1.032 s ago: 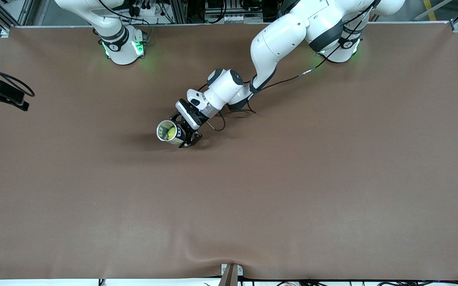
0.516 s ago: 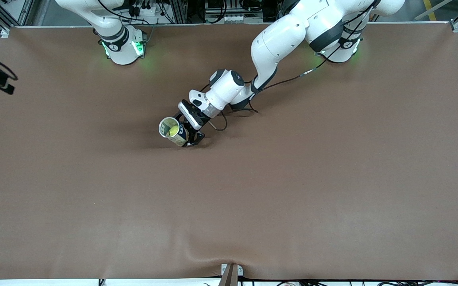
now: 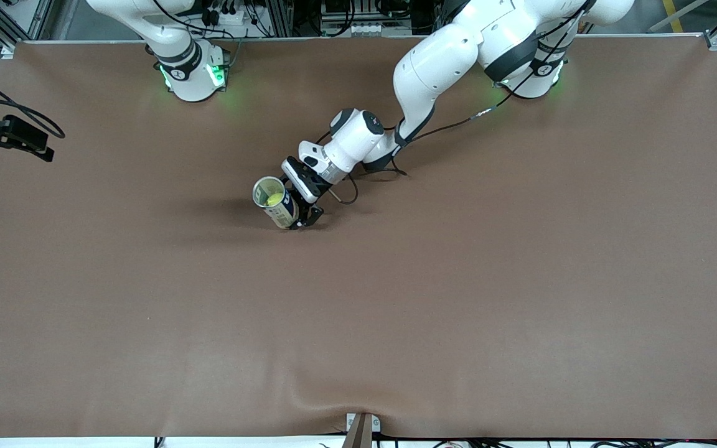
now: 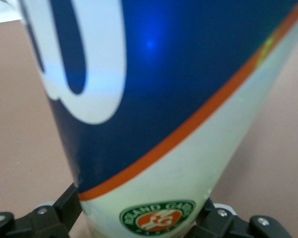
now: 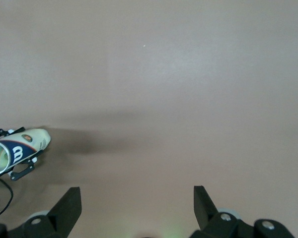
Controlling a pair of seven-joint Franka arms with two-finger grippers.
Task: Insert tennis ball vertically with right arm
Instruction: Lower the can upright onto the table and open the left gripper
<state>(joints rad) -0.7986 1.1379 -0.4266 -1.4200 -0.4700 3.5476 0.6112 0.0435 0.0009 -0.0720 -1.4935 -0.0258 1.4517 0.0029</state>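
Brown matting covers the whole bench (image 3: 458, 311), and near its middle is the tennis ball can (image 3: 276, 210), mouth up and leaning slightly, its base just off the mat. Look into the open top and there it is: the yellow-green tennis ball (image 3: 274, 199) sits inside the can. The left gripper (image 3: 302, 212) is right at the can's lower body, a finger (image 4: 54, 218) on each side of the blue, white and orange label, pinching the can; the left wrist view is almost filled by that label, with the round green and orange logo near the base. The left arm reaches in from its base toward the middle of the bench. Over at the right arm's end, the right gripper (image 5: 134, 210) hangs in the air above bare mat, fingers (image 5: 67, 206) spread wide and carrying nothing. From its wrist camera the can (image 5: 17, 151) shows small and well apart.
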